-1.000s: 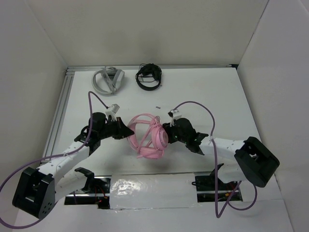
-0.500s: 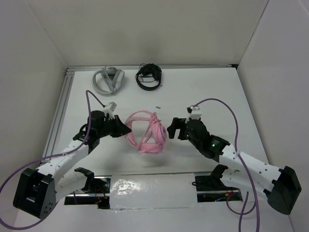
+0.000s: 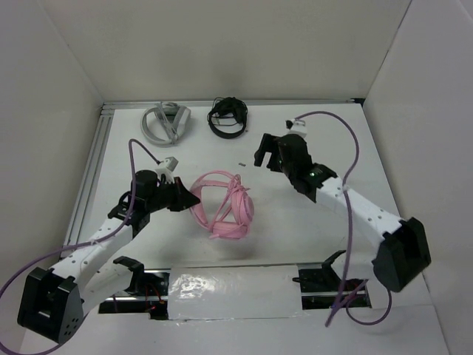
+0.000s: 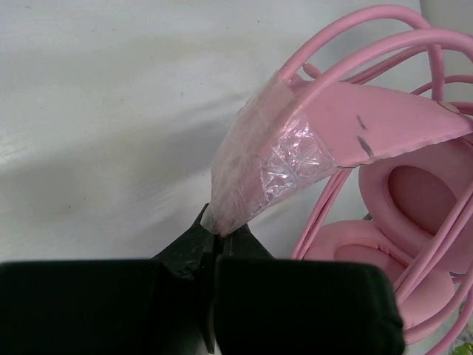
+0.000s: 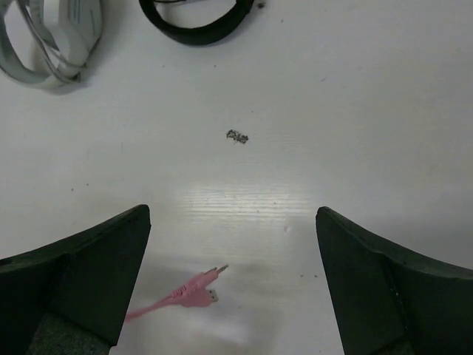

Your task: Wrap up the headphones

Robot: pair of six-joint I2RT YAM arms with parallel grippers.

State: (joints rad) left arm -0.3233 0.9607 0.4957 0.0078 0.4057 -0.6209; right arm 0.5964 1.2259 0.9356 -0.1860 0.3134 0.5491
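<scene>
Bright even light, soft shadows

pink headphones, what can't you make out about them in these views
Top external: how the cable winds round the pink headphones; strands too thin, tangled.
Left wrist: lower earcups, behind the left gripper, cut by right edge.
Right wrist: cable past the plug, behind the right gripper.

headphones (image 3: 238, 208) beside left pincer (image 3: 196, 200), grey headset (image 3: 176, 122) behind
</scene>
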